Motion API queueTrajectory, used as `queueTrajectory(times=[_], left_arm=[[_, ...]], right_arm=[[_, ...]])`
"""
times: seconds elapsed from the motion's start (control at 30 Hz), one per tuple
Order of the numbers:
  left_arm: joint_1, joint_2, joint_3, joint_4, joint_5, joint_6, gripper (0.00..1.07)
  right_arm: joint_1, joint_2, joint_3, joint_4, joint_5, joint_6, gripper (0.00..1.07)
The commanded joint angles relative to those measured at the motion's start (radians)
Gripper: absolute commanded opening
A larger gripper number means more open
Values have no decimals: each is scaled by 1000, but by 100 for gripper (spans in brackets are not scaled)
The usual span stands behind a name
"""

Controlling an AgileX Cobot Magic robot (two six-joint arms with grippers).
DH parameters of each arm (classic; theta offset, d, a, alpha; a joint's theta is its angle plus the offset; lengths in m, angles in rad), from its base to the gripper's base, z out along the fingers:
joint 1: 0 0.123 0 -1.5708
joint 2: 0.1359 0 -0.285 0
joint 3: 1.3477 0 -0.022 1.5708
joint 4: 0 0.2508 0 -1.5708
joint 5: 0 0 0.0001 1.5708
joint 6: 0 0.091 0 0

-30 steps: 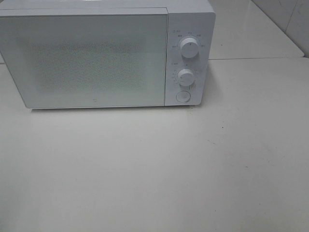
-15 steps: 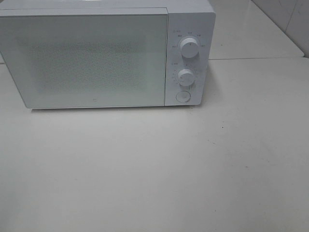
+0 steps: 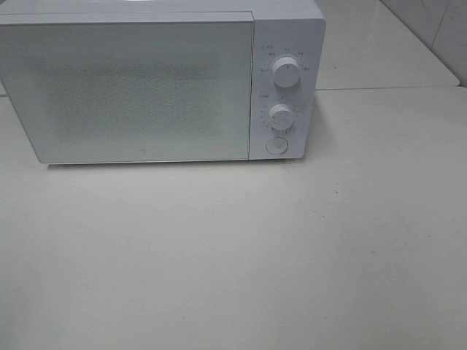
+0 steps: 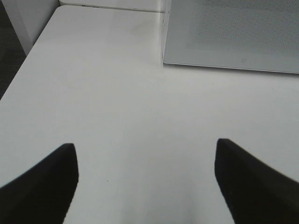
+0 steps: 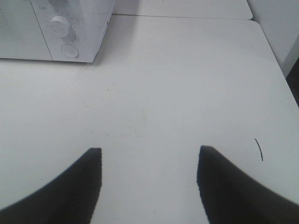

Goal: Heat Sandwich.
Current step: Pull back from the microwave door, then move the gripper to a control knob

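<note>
No sandwich shows in any view. A white microwave (image 3: 160,80) stands at the back of the white table (image 3: 233,255), its door shut, with two round knobs (image 3: 286,71) and a round button on its right panel. Neither arm appears in the exterior high view. In the left wrist view my left gripper (image 4: 145,149) hangs open over bare table in front of the microwave's door corner (image 4: 233,37), nothing between its dark fingers (image 4: 46,182). My right gripper (image 5: 148,156) is open too, empty, over bare table with the microwave's panel (image 5: 70,28) ahead.
The table's left edge (image 4: 28,51) drops to a dark floor. Its right edge (image 5: 275,60) runs beside a wall. A second white table (image 3: 379,51) adjoins behind. A thin dark mark (image 5: 259,149) lies on the surface near the right gripper.
</note>
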Motion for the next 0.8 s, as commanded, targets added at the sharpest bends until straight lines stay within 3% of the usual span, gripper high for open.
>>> queueTrajectory(times=[0.03,0.33,0.67,0.8], left_arm=[[5,-25,2,8,-16,-8,76],[5,-25,2,8,-16,-8,76],[5,-25,2,8,-16,-8,76],[5,-25,2,8,-16,-8,76]], right_arm=[[-3,-20,-1,-10,-12,-7,59],[-3,11,-25,-54,-67,-13,59],[-3,205,-24,-62,-485,-14,59],[-3,360,-24,-62,-686,-14,61]])
